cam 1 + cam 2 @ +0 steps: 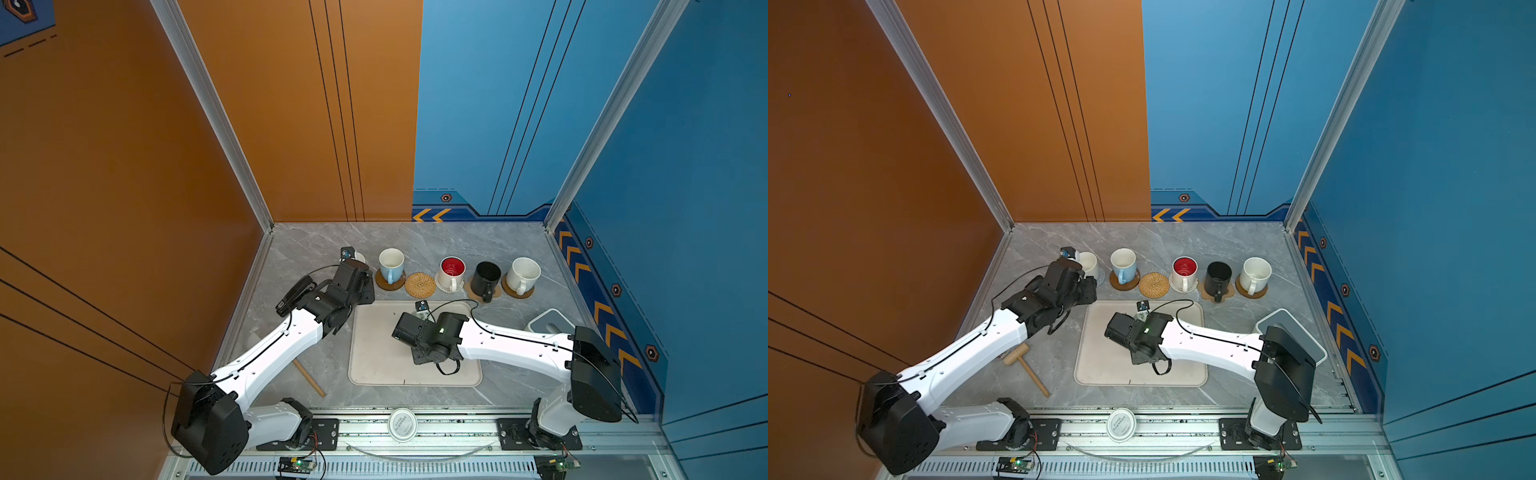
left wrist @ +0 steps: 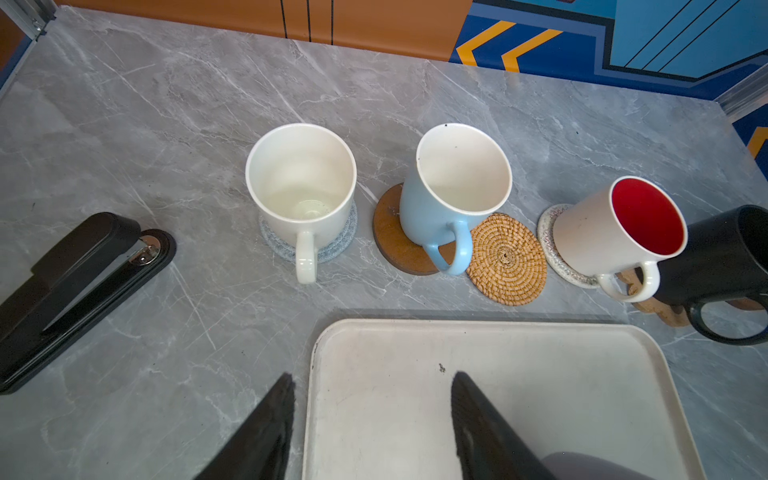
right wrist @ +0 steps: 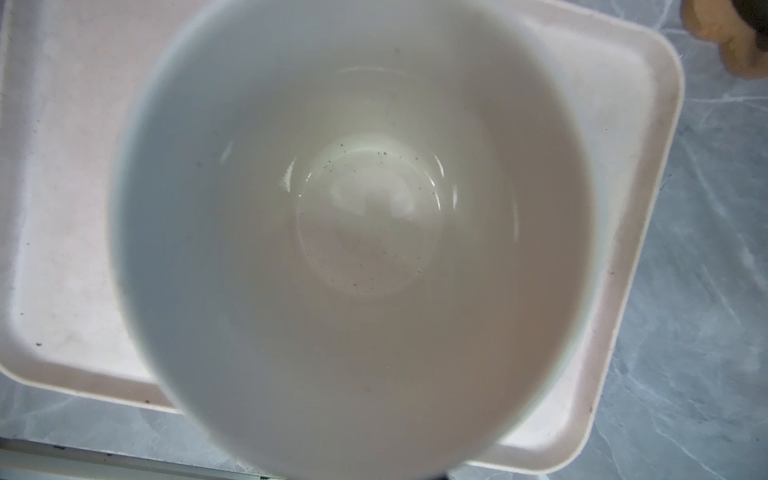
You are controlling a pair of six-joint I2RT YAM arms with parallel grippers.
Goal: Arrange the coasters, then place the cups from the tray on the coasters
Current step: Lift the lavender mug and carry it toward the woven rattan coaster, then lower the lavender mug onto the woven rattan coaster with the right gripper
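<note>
Blurred pale mug point(image 3: 365, 232), probably the lavender one, close across the right wrist view

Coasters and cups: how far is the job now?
Done: five mugs stand on coasters, from the white mug to the speckled cream mug. In hand: the right hand seems to hold the lavender-grey mug over the cream tray. Remaining: the round tan rattan coaster is bare.

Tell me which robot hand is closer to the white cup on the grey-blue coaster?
The left. Its open fingers hang in front of the white cup, at the tray corner. The right arm reaches over the tray's middle, farther off, holding another cup.
</note>
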